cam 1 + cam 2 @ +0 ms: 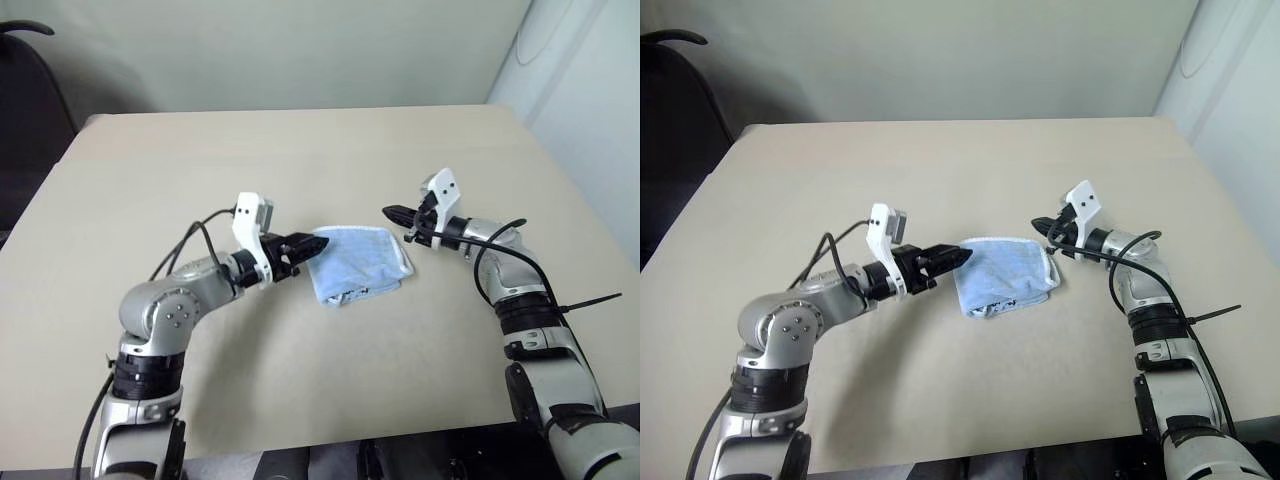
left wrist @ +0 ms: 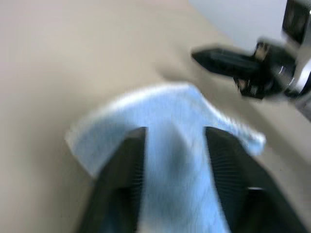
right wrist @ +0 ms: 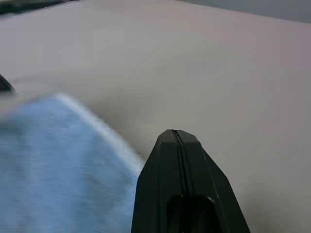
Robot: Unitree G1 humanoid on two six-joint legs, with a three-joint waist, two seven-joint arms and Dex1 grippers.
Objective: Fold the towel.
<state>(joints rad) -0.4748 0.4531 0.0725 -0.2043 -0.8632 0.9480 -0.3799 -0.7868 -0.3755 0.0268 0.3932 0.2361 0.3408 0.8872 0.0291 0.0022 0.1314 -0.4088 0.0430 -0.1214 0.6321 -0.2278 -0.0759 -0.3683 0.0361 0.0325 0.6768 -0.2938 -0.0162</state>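
The towel (image 1: 358,260) is a small light-blue cloth lying folded into a compact pad at the middle of the beige table (image 1: 300,150), white edging along its right side. My left gripper (image 1: 308,244) hovers at the towel's left edge, pointing right. In the left wrist view its fingers (image 2: 121,170) stand apart, with the towel (image 2: 170,111) lying beyond them and nothing gripped. My right gripper (image 1: 392,212) is just off the towel's far right corner, pointing left. Its fingers are pressed together and empty in the right wrist view (image 3: 176,133), the towel (image 3: 53,165) beside them.
A dark chair (image 1: 25,110) stands beyond the table's left rear corner. A pale wall runs behind the table. Bare tabletop surrounds the towel on every side, and the front edge (image 1: 330,440) lies close below my arms.
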